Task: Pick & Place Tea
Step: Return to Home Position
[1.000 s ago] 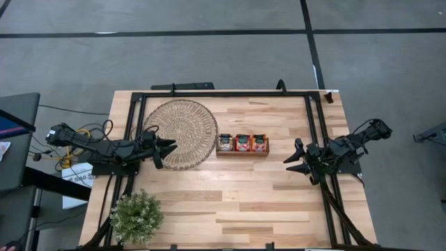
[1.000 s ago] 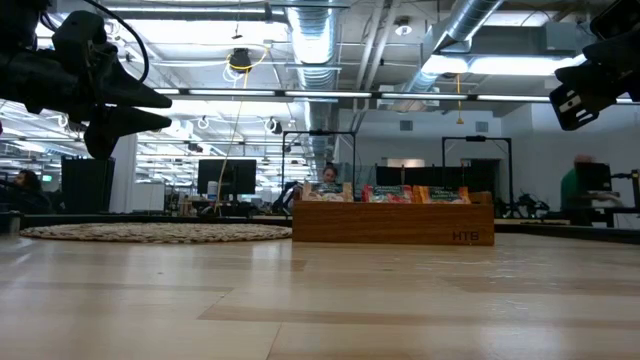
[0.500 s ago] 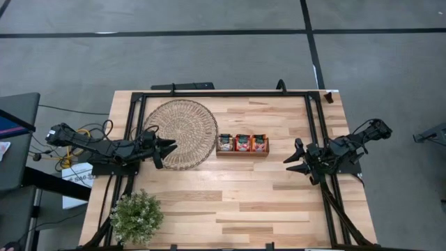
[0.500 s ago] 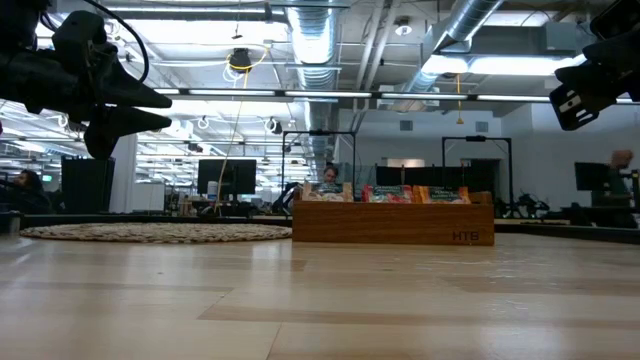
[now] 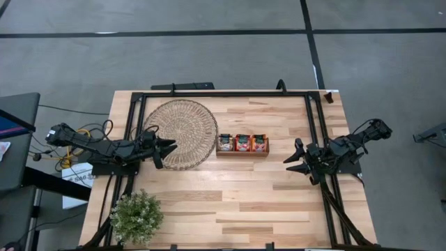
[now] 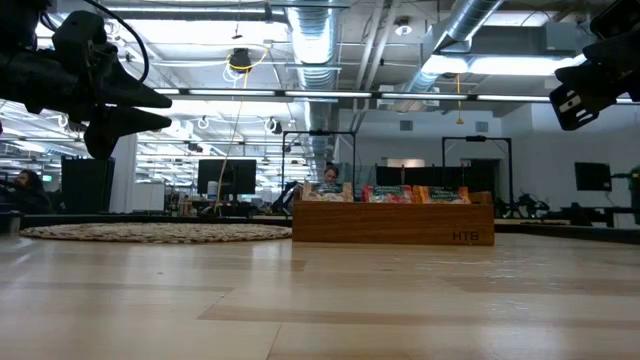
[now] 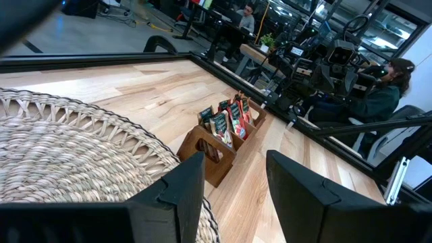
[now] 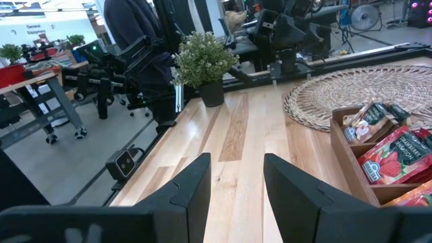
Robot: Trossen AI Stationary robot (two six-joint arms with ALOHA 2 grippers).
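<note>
Three compartments of the wooden tray (image 5: 242, 153) hold the tea (image 5: 242, 143), the sachets standing upright, mid-surface (image 5: 230, 202) and just beside the woven mat (image 5: 182, 132). My left pincer (image 5: 167, 148) hangs over the mat's edge, fingers spread and empty. My right pincer (image 5: 293, 160) hovers well apart on the tray's other side, fingers likewise parted. A potted plant (image 5: 136, 216) stands at a corner on the left arm's side.
</note>
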